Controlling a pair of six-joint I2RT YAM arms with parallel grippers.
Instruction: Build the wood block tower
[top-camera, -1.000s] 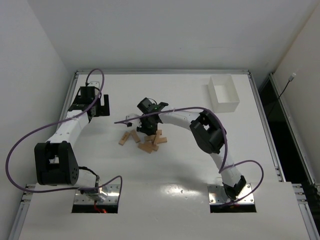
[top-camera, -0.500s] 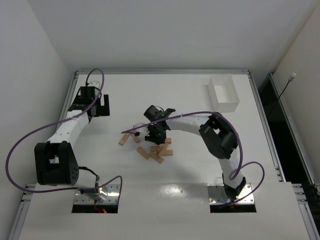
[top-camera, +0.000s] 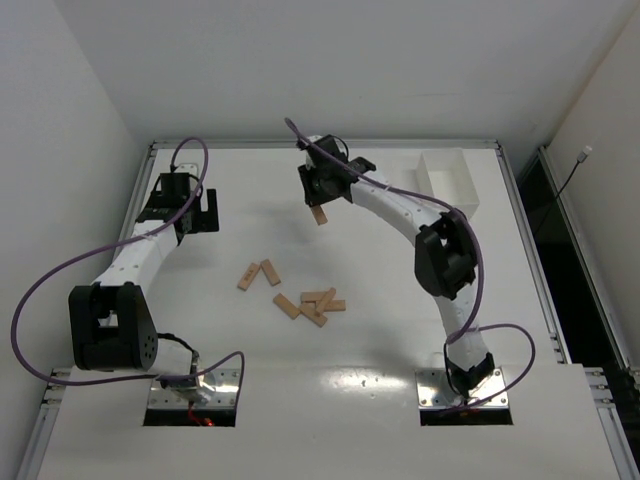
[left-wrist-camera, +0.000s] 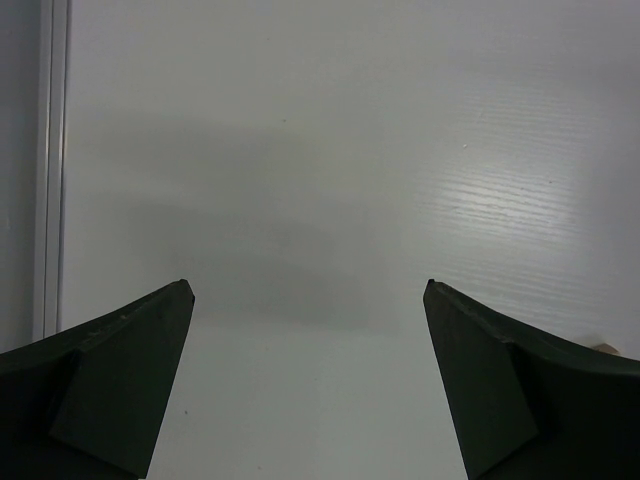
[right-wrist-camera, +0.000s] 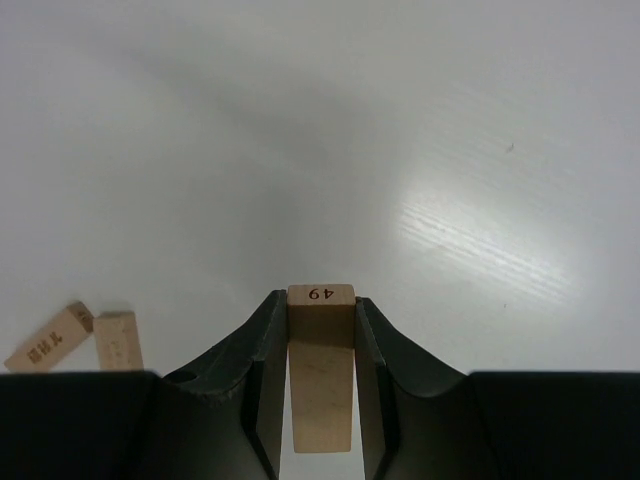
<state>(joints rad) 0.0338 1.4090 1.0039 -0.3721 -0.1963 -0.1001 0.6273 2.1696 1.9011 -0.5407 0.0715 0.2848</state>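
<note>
My right gripper (top-camera: 320, 200) is shut on one wood block (top-camera: 319, 214) and holds it in the air over the far middle of the table. In the right wrist view the block (right-wrist-camera: 320, 370) is marked 49 and sits upright between the fingers (right-wrist-camera: 372, 340). Several other tan wood blocks lie flat and loose in the middle: a pair (top-camera: 259, 275) and a small cluster (top-camera: 313, 305). Two of them show in the right wrist view (right-wrist-camera: 118, 340). No stacked tower is in view. My left gripper (top-camera: 205, 212) is open and empty at the far left, over bare table (left-wrist-camera: 308, 285).
A white rectangular plastic bin (top-camera: 447, 187) stands at the far right. The table's raised metal rim (top-camera: 320, 144) runs along the far edge, close behind my right gripper. The right arm's purple cable (top-camera: 300, 140) loops above the wrist.
My right gripper has risen from the block cluster with one block and moved toward the far edge. The cluster blocks shifted slightly. The left arm has not moved.
</note>
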